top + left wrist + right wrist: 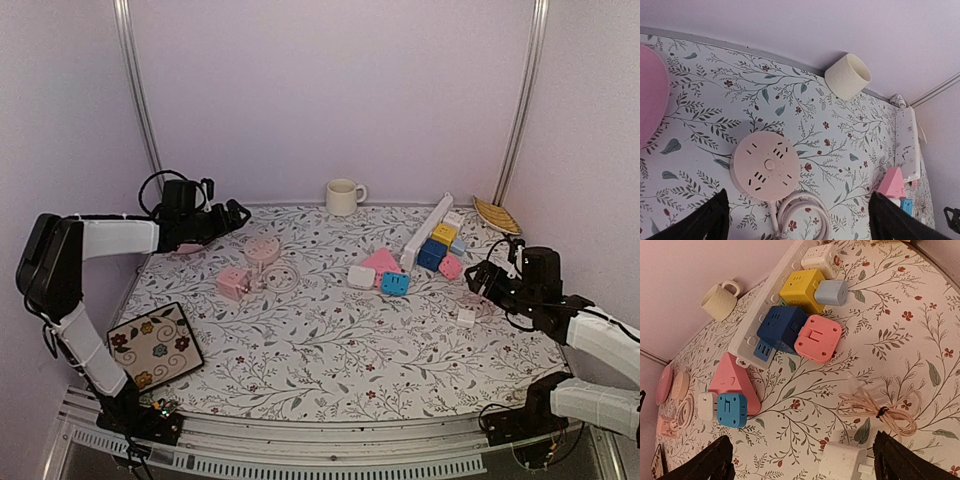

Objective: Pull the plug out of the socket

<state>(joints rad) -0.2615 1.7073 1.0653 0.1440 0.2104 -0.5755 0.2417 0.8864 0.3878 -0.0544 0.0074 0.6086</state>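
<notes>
A white power strip [752, 335] lies at the back right with a yellow cube [800, 287], a dark blue cube [780, 327], a pink square plug [817, 338], a light blue plug [831, 292] and a white plug [817, 255] on or against it. A pink triangular socket [727, 377] carries a blue plug [731, 410] and a white plug [706, 406]. My right gripper [805, 460] is open and empty, near side of these, above a loose white charger [842, 462]. My left gripper [800, 220] is open and empty, above a round pink socket [765, 166] and its coiled cord [802, 215].
A cream mug [343, 196] stands at the back wall. A pink cube socket [234, 283] sits left of centre. A flowered tile [154, 345] lies front left, a pink plate [650, 95] under the left arm, a yellow dish [497, 215] back right, a bundled clear cable [880, 407] near the charger.
</notes>
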